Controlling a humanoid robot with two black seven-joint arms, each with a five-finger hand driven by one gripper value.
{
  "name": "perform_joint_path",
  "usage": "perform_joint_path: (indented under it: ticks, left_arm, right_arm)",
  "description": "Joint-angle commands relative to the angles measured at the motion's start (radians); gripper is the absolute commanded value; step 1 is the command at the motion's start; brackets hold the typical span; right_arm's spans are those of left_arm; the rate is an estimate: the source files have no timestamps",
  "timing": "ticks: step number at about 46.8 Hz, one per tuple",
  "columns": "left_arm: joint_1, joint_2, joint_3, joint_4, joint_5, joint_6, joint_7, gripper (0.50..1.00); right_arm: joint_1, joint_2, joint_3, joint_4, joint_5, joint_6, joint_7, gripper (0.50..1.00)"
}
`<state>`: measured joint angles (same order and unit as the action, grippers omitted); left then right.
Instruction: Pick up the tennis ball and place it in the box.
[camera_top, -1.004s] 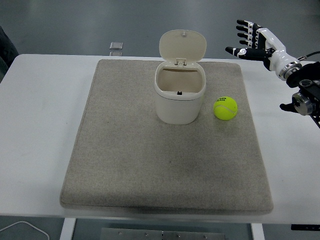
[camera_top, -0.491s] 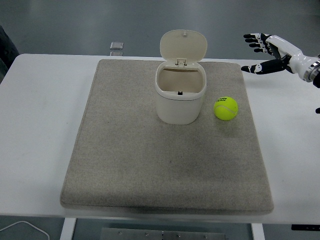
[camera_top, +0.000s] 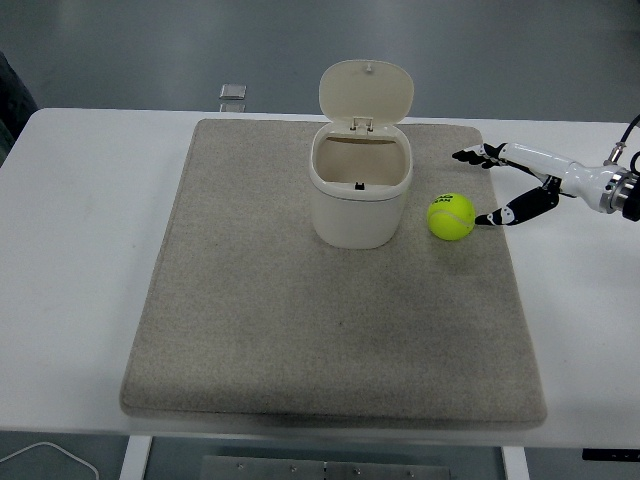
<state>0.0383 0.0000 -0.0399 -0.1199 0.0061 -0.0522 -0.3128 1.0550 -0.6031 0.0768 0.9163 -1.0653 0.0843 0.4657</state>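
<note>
A yellow-green tennis ball lies on the grey mat, just right of the cream box. The box stands upright with its lid flipped open at the back; its inside looks empty. My right hand comes in from the right edge, low over the mat, fingers spread open. Its thumb tip is close to the ball's right side, the other fingers reach past it at the back. It holds nothing. The left arm is out of view.
The mat covers most of the white table. A small clear object lies at the table's far edge, behind the mat. A white cable shows below the near left edge.
My right hand has come down and moved left, from high above the table's right back corner to just beside the ball. The ball and the box have not moved.
</note>
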Motion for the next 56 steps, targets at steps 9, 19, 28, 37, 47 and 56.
perform_joint_path:
  ticks: [9,19,28,37,47,56]
  left_arm:
    - [0.0,0.0,0.0,-0.001,0.0,0.0,0.0,0.992]
    - [0.0,0.0,0.0,0.0,0.0,0.0,0.0,0.992]
    - [0.0,0.0,0.0,-0.001,0.0,0.0,0.0,0.992]
    - [0.0,0.0,0.0,0.0,0.0,0.0,0.0,0.99]
    - [0.0,0.0,0.0,-0.001,0.0,0.0,0.0,0.992]
    - [0.0,0.0,0.0,0.0,0.0,0.0,0.0,0.992]
  right_arm:
    - [-0.036,0.019,-0.003,0.0,-0.008,-0.047,-0.007,0.919]
    - [-0.044,0.04,-0.006,-0.004,-0.025,-0.075,-0.013,0.917]
    - [-0.047,0.06,-0.006,-0.011,-0.027,-0.095,-0.016,0.911]
    - [-0.052,0.071,-0.006,-0.013,-0.028,-0.098,-0.016,0.901]
    - [-0.052,0.078,-0.003,-0.013,-0.027,-0.098,-0.016,0.897]
    - [-0.052,0.095,-0.003,-0.013,-0.028,-0.098,-0.016,0.873]
